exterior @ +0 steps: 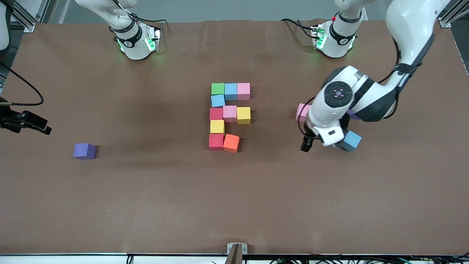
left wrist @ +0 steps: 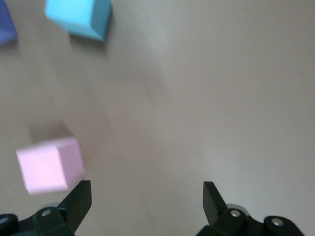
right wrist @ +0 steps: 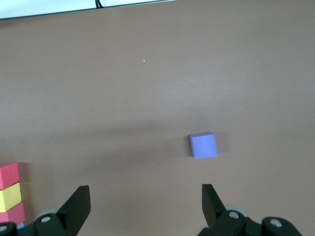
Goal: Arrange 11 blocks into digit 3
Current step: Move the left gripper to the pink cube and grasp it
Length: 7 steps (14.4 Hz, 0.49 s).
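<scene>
Several blocks lie together mid-table: green, light blue and pink in a row farthest from the front camera. Nearer come a light blue one, a red, pink and yellow row, another yellow, then red and orange. Toward the left arm's end lie a loose pink block and a loose light blue block. My left gripper hangs open over the table between them, empty. My right gripper is open and empty, high over the table.
One purple cube sits alone toward the right arm's end. Another purple cube peeks out from under the left arm. A dark mount juts in at the table's edge.
</scene>
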Available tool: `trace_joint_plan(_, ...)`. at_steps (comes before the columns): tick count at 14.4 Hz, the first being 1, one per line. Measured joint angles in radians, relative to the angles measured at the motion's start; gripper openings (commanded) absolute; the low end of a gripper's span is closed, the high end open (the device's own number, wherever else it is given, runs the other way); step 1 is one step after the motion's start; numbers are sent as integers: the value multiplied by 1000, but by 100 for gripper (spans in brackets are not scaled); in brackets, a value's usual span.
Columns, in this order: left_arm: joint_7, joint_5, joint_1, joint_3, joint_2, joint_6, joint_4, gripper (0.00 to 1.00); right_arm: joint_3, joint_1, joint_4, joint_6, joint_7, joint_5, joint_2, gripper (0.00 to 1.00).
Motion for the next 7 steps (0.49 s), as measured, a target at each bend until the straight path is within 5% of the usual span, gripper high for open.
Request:
trace_joint_plan(3, 21, 81, 198, -134, -2, 52, -167, 100, 0, 0, -16, 5, -5, -3, -14, 100)
trace_joint_plan(7, -7, 87, 308, -147, -5, 201, -336, 100, 1, 0, -12, 6, -9, -31, -23, 100)
